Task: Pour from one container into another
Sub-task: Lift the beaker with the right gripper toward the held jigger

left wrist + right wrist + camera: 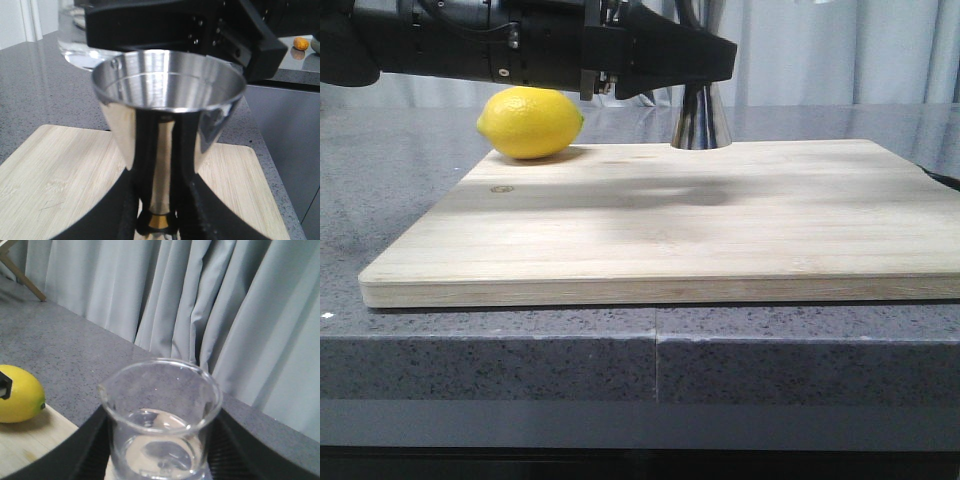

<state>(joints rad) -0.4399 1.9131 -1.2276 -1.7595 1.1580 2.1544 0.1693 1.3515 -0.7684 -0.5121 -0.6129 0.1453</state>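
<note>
Left wrist view: left gripper (157, 220) clamps the jigger (167, 112) at its gold waist, cup upright and empty. Right gripper (160, 460) is closed around the beaker (161, 425), upright, with clear liquid low inside. Jigger is held in the air above the board, right of the lemon (530, 122). Pour advice: bring the pour lip over the cup's centre, tilt slowly, keep the jigger level.

The jigger (167, 95) is polished steel, mirror-bright, with a gold band at its waist. The beaker (161, 425) is clear, smooth glass. The cutting board (700, 225) is pale matt wood with visible grain; the desk (490, 360) is speckled grey stone. The lemon (529, 122) has glossy, dimpled skin. Both pincers are matt black.
</note>
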